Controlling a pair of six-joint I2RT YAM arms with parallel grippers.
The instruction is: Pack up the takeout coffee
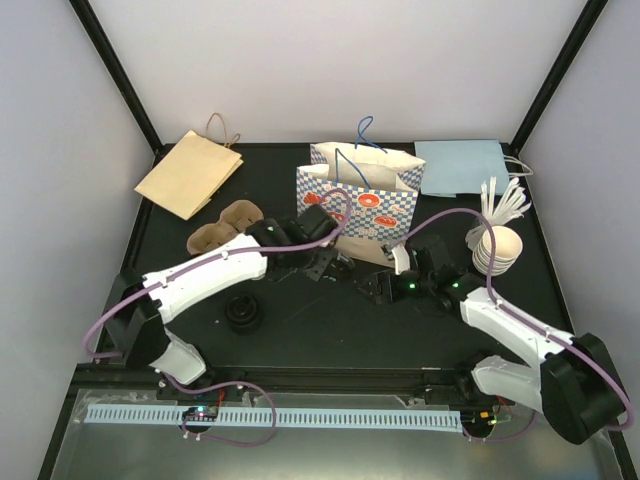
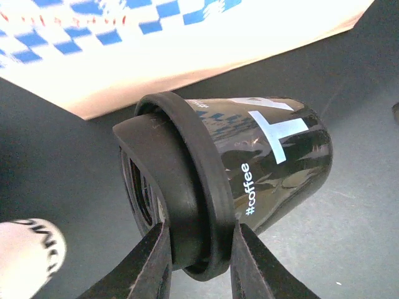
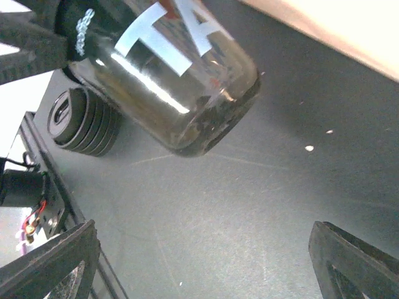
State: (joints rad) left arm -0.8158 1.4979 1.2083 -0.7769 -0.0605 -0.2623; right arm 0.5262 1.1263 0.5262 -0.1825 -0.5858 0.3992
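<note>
A black takeout coffee cup (image 2: 274,156) printed with "#coffee" is tipped on its side in front of the blue-checked paper bag (image 1: 360,195). My left gripper (image 2: 199,261) is shut on the rim of its black lid (image 2: 181,187), one finger on each side. From above, that gripper (image 1: 325,262) sits just below the bag's near face. In the right wrist view the cup's bottom end (image 3: 187,93) points toward the lower right. My right gripper (image 3: 202,261) stands wide open over bare tabletop with nothing between its fingers, a little to the right of the cup (image 1: 385,285).
A stack of black lids (image 1: 243,312) lies near the left arm. Brown cup carriers (image 1: 225,227) and a flat brown bag (image 1: 188,172) are at the back left. A flat light-blue bag (image 1: 462,165), white stirrers (image 1: 503,203) and stacked paper cups (image 1: 497,250) sit at the right.
</note>
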